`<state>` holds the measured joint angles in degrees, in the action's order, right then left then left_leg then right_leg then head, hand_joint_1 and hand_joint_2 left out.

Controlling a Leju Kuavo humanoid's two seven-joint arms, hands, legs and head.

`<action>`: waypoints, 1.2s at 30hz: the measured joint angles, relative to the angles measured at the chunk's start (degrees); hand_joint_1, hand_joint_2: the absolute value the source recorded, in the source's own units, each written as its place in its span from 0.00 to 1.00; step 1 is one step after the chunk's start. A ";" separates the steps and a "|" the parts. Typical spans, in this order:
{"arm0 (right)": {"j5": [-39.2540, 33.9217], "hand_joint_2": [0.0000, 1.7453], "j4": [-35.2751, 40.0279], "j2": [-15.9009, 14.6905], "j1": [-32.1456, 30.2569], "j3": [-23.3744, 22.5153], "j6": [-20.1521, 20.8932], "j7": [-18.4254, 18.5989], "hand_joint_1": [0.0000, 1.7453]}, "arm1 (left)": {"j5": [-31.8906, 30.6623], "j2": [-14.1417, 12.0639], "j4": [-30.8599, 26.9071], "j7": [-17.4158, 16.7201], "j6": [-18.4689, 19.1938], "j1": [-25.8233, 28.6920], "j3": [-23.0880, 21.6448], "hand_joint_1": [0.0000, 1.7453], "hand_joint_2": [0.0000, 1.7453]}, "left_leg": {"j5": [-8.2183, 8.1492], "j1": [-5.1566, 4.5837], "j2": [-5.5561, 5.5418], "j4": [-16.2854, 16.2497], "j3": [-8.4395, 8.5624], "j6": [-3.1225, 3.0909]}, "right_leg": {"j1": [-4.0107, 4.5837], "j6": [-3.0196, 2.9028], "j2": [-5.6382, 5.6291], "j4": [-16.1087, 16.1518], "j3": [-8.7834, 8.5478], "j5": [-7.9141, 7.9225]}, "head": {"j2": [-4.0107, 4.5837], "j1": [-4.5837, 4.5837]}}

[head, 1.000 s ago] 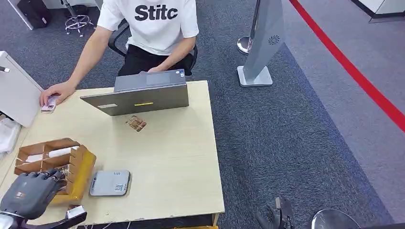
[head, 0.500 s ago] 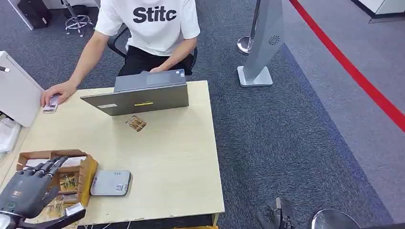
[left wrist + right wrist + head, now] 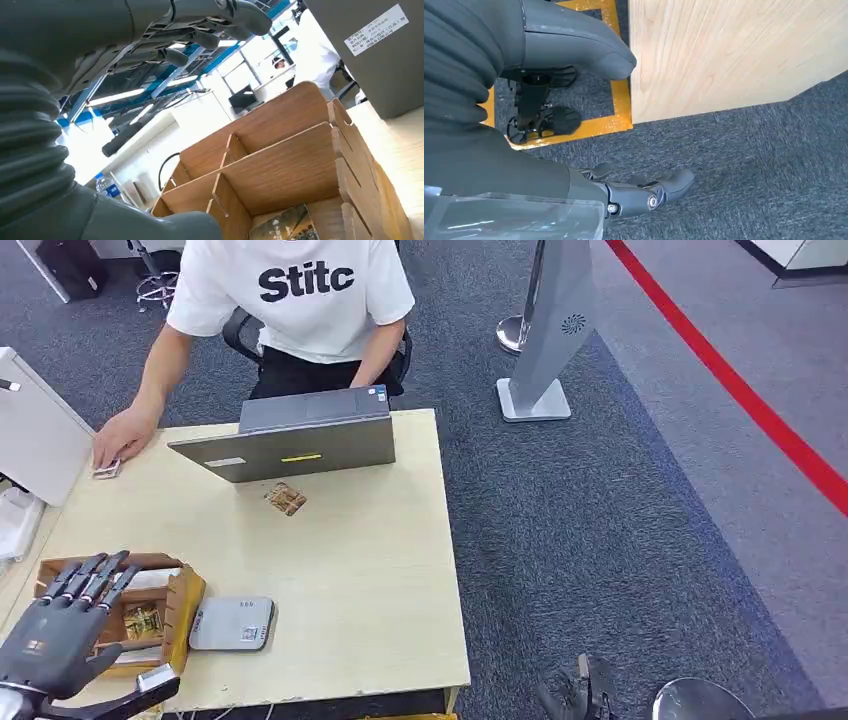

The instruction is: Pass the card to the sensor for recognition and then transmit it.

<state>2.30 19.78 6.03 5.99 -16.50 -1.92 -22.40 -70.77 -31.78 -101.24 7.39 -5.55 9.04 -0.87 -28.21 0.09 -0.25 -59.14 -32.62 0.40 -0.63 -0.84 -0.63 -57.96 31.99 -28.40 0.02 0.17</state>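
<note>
- Grey left hand (image 3: 58, 630) at the table's near-left corner, over the wooden box (image 3: 178, 602); fingers (image 3: 85, 580) spread and straight, nothing held.
- Left wrist view: same fingers (image 3: 200, 37) extended above the box (image 3: 295, 165), which is split by wooden dividers; one card (image 3: 285, 227) lies low in a compartment.
- Head view: a patterned card (image 3: 141, 621) sits in the box compartment just beside the hand (not touching it, as far as I can tell).
- Person's hand (image 3: 122, 434) at the far-left table edge, resting on a small card-like item (image 3: 105, 471).
- Grey flat sensor (image 3: 231, 623) on the table (image 3: 360, 570), just beside the box's right wall, label facing up.
- Another patterned card (image 3: 286, 499) lies loose on the table, between the sensor and the laptop (image 3: 290, 440), near the laptop's front edge.
- Laptop at the far edge, lid tilted toward the robot; person in a white shirt (image 3: 295, 295) seated behind it.
- Grey stand (image 3: 550, 335) on the carpet right of the table, red barrier belt (image 3: 740, 390) beyond it.
- Right hand (image 3: 644, 192) hangs beside the table's side panel over dark carpet, fingers loosely apart, empty; yellow floor tape (image 3: 616, 107) near it.
</note>
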 joint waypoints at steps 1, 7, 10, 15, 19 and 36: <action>0.02 1.00 0.00 0.00 -0.01 -0.07 0.00 0.00 0.00 | -0.02 0.00 0.00 -0.02 0.00 0.01 0.00 0.00 1.00 | 0.00 0.00 0.00 0.00 0.00 0.00 | 0.00 0.00 0.00 0.00 0.00 0.00 | 0.00 0.00; 0.02 1.00 0.00 0.00 -0.04 -0.46 0.00 0.00 0.00 | -0.09 0.00 0.00 -0.02 0.00 0.09 0.02 0.00 1.00 | 0.00 0.00 0.00 0.00 0.00 0.00 | 0.00 0.00 0.00 0.00 0.00 0.00 | -0.02 0.00; 0.02 1.00 0.00 0.00 -0.07 -0.50 -0.02 0.00 0.00 | -0.09 0.00 -0.07 -0.04 -0.07 0.15 0.18 0.00 1.00 | 0.00 0.00 0.00 0.00 0.00 0.00 | 0.00 0.00 0.00 0.00 0.00 0.00 | 0.00 0.00; 0.02 1.00 0.00 0.00 -0.14 -0.70 0.00 0.00 0.00 | -0.46 0.02 -1.92 0.02 -0.33 0.69 0.48 0.00 1.00 | 0.00 0.00 0.00 0.00 0.00 0.00 | 0.00 0.00 0.00 0.00 0.00 0.00 | -0.02 0.00; 0.02 1.00 -0.04 0.00 -0.16 -1.01 0.00 0.00 0.00 | -0.85 -0.20 -3.80 0.13 -0.29 2.24 0.48 0.00 1.00 | -0.01 0.00 0.01 0.00 0.00 0.00 | 0.00 0.00 -0.02 0.00 0.00 0.00 | 0.00 0.00; 0.02 1.00 -0.57 -0.04 -0.47 -3.08 0.09 -0.07 0.00 | 7.61 -5.18 -15.72 -0.17 4.11 17.70 8.88 0.00 1.00 | -0.01 0.01 0.00 0.03 -0.01 0.00 | 0.00 0.00 0.00 0.00 0.00 -0.01 | 0.00 0.02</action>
<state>2.32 19.21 5.99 5.52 -19.58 -1.84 -22.47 -63.17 -36.96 -116.96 7.21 -1.44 26.74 8.00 -28.22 0.10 -0.25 -59.12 -32.63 0.41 -0.62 -0.84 -0.63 -57.96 31.99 -28.42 0.02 0.20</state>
